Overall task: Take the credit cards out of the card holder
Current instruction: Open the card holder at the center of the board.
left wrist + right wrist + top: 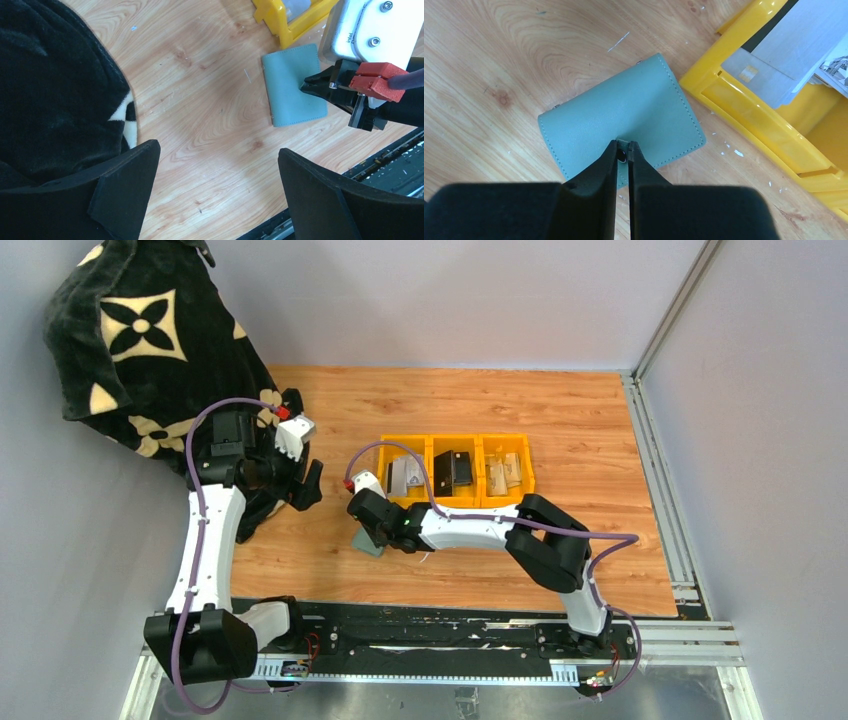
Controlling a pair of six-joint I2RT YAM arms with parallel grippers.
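My right tool (623,152) is pinched tight on the near edge of the green card holder (624,107). The card holder lies closed and flat on the counter (484,60), just beside the yellow bin (744,105). My left tool (219,149) is wide open, holding nothing, over the counter near the black blanket (50,75).

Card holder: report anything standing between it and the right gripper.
Nothing visible does. The right gripper sits right on the card holder, tips pinched on its edge. The yellow bin lies beside the holder, not between.
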